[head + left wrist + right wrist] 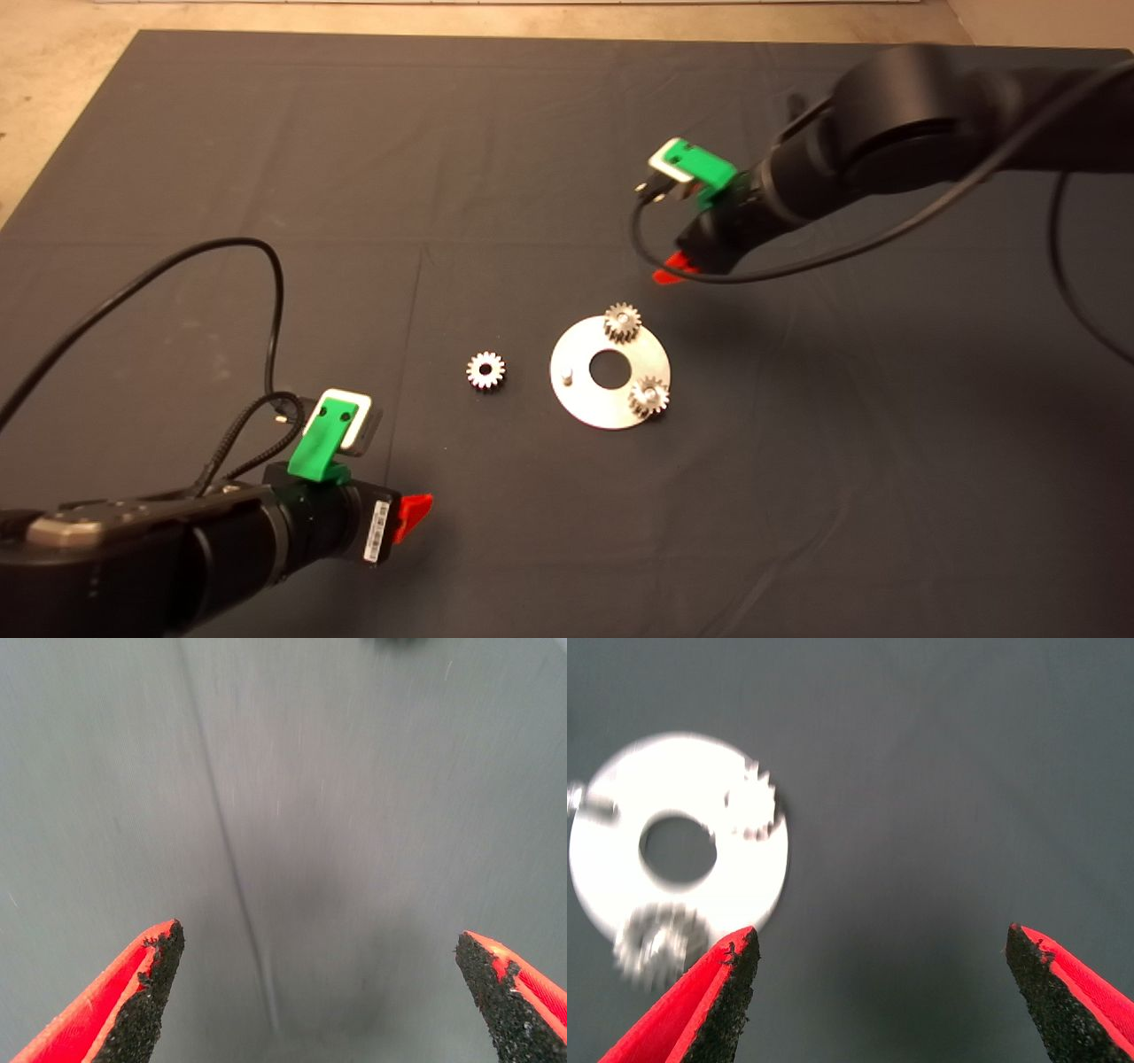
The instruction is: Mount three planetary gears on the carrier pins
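Two planetary gears sitting on carrier pins of disc [609,400]: one [623,323] at far edge, one [649,397] at near right. Third gear [485,369] lying flat on mat [266,177], just left of disc, apart from it. Bare pin [565,376] standing on disc's left side, facing loose gear. Left gripper [413,516] hovering near-left of loose gear, fingers spread, pinching nothing; probably nearer arm, though height hard to judge. Right gripper [671,268] hanging beyond disc, fingers spread, empty.

Silver disc [611,403]; grey-silver gears [485,370]; dark grey mat [532,159]; red fingers [106,1010], black pads; black arms.
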You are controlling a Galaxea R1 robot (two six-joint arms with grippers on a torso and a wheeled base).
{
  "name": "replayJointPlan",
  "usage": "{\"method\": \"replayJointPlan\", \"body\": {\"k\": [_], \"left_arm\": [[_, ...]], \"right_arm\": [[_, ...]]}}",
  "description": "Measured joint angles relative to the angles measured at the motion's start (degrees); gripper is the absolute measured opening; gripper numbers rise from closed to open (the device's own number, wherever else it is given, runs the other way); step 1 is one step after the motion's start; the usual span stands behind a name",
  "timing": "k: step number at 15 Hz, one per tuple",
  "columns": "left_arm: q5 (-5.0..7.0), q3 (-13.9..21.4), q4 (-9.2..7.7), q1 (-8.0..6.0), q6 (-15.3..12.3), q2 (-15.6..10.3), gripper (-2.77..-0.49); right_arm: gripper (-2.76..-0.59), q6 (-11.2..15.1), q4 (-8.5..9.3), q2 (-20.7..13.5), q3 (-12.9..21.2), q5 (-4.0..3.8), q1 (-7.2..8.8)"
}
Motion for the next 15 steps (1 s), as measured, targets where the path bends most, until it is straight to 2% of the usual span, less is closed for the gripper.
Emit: {"method": "replayJointPlan", "body": {"k": [1,3,4,6,7,9,10,11,13,15], "left_arm": [[0.05,0.0,0.02,-0.44,0.1,0.0,-1.04],[0.00,0.0,-0.01,-0.46,1.1,0.1,-1.04],[0.10,0.0,-0.04,-0.46,2.6,0.1,-1.04],[0.09,0.0,-0.06,-0.99,7.9,0.1,-1.04],[0.10,0.0,-0.04,-1.12,10.2,0.2,-1.04],[0.03,0.0,-0.15,-1.76,14.3,0.3,-1.04],[0.10,0.0,-0.15,-2.53,15.4,0.3,-1.04],[0.10,0.0,-0.15,-3.02,16.8,0.4,-1.04],[0.24,0.0,-0.52,-3.15,20.3,0.5,-1.04],[0.18,-0.3,-0.61,-3.45,26.3,0.9,-1.04]], "right_arm": [[-1.31,1.7,0.02,-3.7,5.0,-0.28,-0.28],[-1.31,5.1,0.04,-11.1,14.4,-0.44,-0.07],[-1.31,6.6,0.04,-14.3,18.3,-0.85,0.34],[-1.31,9.8,0.06,-19.8,24.5,-1.61,0.85],[-1.31,11.2,0.17,-22.1,26.3,-2.84,0.88],[-1.31,12.6,0.22,-23.4,27.5,-6.03,1.13],[-1.31,13.4,0.22,-23.4,28.1,-6.70,1.22],[-1.31,14.4,0.23,-23.4,28.9,-6.80,1.27],[-1.31,15.1,0.23,-24.1,29.6,-6.90,1.51],[-1.31,15.4,0.23,-26.3,30.1,-7.04,1.49]]}}
